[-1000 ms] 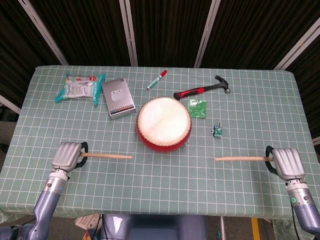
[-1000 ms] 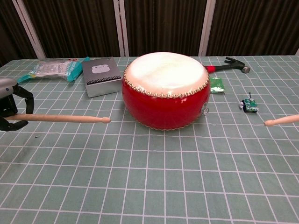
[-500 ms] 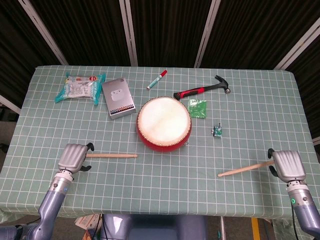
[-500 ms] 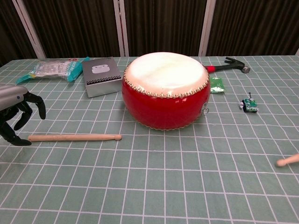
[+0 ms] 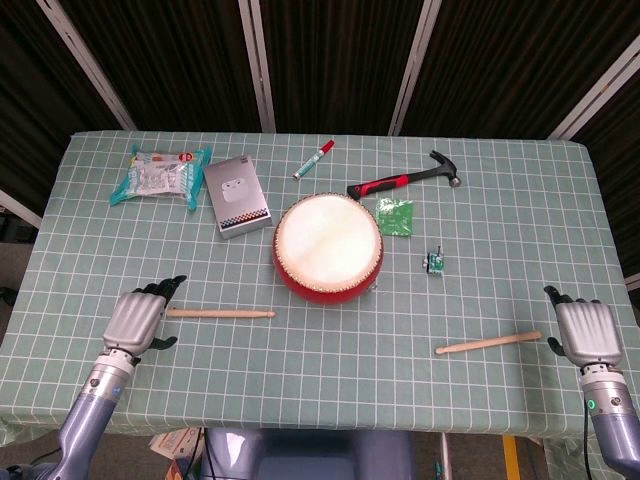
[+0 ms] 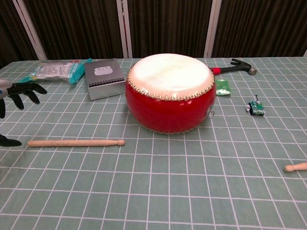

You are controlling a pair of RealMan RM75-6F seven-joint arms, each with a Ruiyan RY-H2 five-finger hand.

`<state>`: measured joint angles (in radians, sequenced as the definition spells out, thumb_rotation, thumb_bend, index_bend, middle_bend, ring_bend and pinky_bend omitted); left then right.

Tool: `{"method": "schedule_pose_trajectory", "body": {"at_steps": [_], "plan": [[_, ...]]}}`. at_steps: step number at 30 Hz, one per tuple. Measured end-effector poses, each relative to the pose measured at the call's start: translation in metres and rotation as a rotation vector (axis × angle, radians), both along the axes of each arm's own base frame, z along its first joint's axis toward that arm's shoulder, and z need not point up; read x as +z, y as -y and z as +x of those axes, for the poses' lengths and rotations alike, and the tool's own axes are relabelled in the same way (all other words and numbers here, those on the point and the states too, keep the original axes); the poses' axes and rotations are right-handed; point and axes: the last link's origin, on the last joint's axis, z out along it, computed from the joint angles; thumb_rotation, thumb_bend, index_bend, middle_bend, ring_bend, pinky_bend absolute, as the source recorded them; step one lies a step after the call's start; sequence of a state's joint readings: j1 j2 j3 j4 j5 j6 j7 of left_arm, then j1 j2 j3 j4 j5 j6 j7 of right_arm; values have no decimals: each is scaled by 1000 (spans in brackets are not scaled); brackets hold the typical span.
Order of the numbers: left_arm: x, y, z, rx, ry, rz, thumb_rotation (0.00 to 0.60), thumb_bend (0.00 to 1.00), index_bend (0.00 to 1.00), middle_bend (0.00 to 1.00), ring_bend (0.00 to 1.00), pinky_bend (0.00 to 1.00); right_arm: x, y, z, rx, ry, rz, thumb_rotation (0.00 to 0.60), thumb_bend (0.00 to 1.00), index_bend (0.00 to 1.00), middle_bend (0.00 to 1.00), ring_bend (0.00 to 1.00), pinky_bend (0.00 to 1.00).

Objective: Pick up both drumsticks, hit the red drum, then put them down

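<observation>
The red drum (image 5: 328, 248) sits mid-table, white skin up. My left drumstick (image 5: 220, 314) lies flat on the cloth in front of the drum and to its left, tip pointing toward the centre. My right drumstick (image 5: 488, 344) lies flat well off to the drum's right, slightly angled, tip also inward; the chest view catches only its tip at the frame's edge. My left hand (image 5: 135, 320) is released, fingers spread, holding nothing, just beside the butt of the left stick. My right hand (image 5: 586, 332) is likewise released, fingers extended, just beside the butt of the right stick. Behind the drum lie a hammer (image 5: 405, 181), a green packet (image 5: 395, 216) and a red marker (image 5: 314, 159); a grey box (image 5: 236, 195) and a snack bag (image 5: 160, 175) lie back left, and a small toy (image 5: 434, 262) stands to the drum's right
</observation>
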<state>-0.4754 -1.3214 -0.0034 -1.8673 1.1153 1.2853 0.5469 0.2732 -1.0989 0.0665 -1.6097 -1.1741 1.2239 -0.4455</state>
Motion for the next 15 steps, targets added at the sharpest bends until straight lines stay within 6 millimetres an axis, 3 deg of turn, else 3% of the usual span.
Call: {"method": "schedule_pose_trajectory", "body": {"at_steps": [2,5,10,15], "plan": [[8,5,0,-28,20,27,600,37,28,15,70,224,6,-3,3,9,42,-43,600,242,2,160,185,248],[23,15,-6,-65,49,81,600,37,0,0,7,132,15,-10,8,36,112,-116,600,242,0,79,113,190],[50,39,-33,-52,89,178,600,36,0,0,0,49,29,-32,15,113,214,-232,600,243,0,14,50,147],[69,61,-58,-53,94,241,600,35,0,0,0,46,32,-58,18,207,255,-292,600,242,0,0,41,137]]}}
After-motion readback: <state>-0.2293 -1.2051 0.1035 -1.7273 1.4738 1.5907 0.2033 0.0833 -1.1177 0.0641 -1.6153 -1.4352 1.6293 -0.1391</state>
